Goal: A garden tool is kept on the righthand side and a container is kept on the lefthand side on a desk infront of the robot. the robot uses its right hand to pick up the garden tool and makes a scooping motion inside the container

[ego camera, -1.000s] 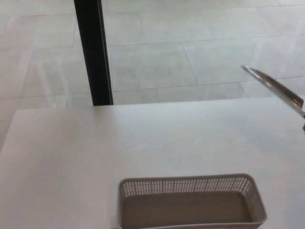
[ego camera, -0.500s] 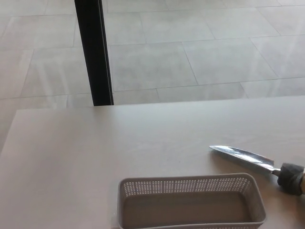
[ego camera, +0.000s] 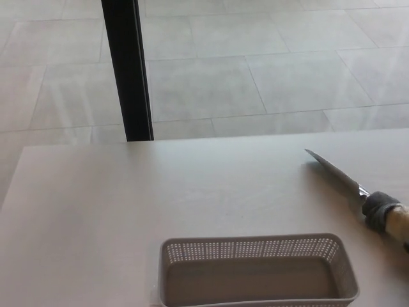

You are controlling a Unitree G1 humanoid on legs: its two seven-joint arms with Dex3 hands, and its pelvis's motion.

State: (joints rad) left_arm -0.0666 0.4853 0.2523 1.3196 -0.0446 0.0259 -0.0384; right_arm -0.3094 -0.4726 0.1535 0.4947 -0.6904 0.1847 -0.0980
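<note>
Head view: looking down over a pale desk with tiled floor beyond it.
Right hand: not visible; only the tool's handle runs out of the picture at the right edge, so whether fingers are wrapped round it cannot be told.
Left hand: nowhere to be seen.
Garden tool (ego camera: 358, 190): right side of the desk, lying at a slant, narrow shiny metal blade aimed up and to the left with its tip towards the middle of the desk, dark collar behind the blade, then a light wooden-looking handle heading off the right edge.
Tool height: a soft shadow sits just under the blade near its tip; whether the blade touches the desk or hangs just above it cannot be told.
Tool versus container: the tool is outside the container, beyond its far right corner and apart from it.
Container (ego camera: 255, 248): low, oblong, pale grey plastic basket with perforated walls at the bottom centre of the picture, its near edge cut off by the frame, nothing visible inside.
Desk (ego camera: 128, 204): light, matte top with a faint grain, far edge running straight across the middle of the picture, left edge angling in at the lower left.
Post (ego camera: 128, 67): a dark upright post stands behind the desk's far edge, left of centre.
Floor (ego camera: 268, 57): large pale tiles with thin joints and a soft sheen of reflected light.
</note>
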